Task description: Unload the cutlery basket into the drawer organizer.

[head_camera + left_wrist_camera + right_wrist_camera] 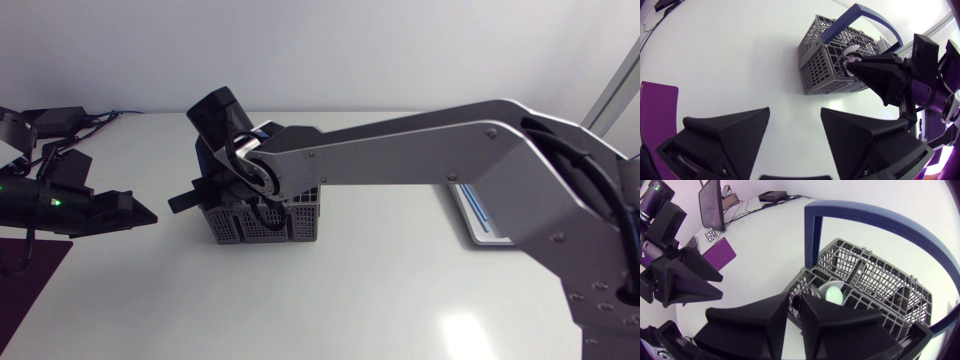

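Observation:
The grey cutlery basket (262, 222) with a blue handle (875, 215) stands left of the table's middle. My right arm reaches across from the right, and its gripper (232, 200) is at the top of the basket's left end. A white spoon (832, 294) stands upright right at that gripper's tip (852, 62), with a grey utensil behind it. I cannot see whether the spoon is held. My left gripper (135, 212) hangs open and empty left of the basket (832, 65), a short way off. The drawer organizer (480, 215) lies to the right, mostly hidden under my right arm.
A dark purple mat (30, 270) lies at the table's left edge, below my left arm. Bare white tabletop (330, 300) runs along the front. The basket's handle (865, 17) arches up beyond my right gripper.

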You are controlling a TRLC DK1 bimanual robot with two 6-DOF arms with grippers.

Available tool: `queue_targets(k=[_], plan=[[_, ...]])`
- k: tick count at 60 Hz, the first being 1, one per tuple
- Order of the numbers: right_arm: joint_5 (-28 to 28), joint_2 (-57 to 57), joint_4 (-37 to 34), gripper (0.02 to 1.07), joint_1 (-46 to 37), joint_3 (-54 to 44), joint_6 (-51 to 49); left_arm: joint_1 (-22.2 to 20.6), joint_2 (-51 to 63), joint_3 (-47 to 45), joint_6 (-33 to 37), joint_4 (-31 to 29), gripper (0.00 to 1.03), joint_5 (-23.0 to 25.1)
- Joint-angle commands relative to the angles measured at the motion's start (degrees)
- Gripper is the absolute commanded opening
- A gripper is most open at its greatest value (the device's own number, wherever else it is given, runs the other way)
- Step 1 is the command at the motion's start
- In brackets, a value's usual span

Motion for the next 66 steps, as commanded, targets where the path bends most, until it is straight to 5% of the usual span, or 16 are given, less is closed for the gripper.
queue_targets(k=[1,66], plan=[[0.1,-0.7,0.5,0.16,-0.1,-1.8,0.4,-0.1,-0.8,-1.4,1.1,-0.1,0.72,0.4],[-6.4,-7.4,2.8,0.09,-1.4,-4.7,0.1,-0.3,-2.5,-2.1,1.1,-0.6,0.72,0.4]])
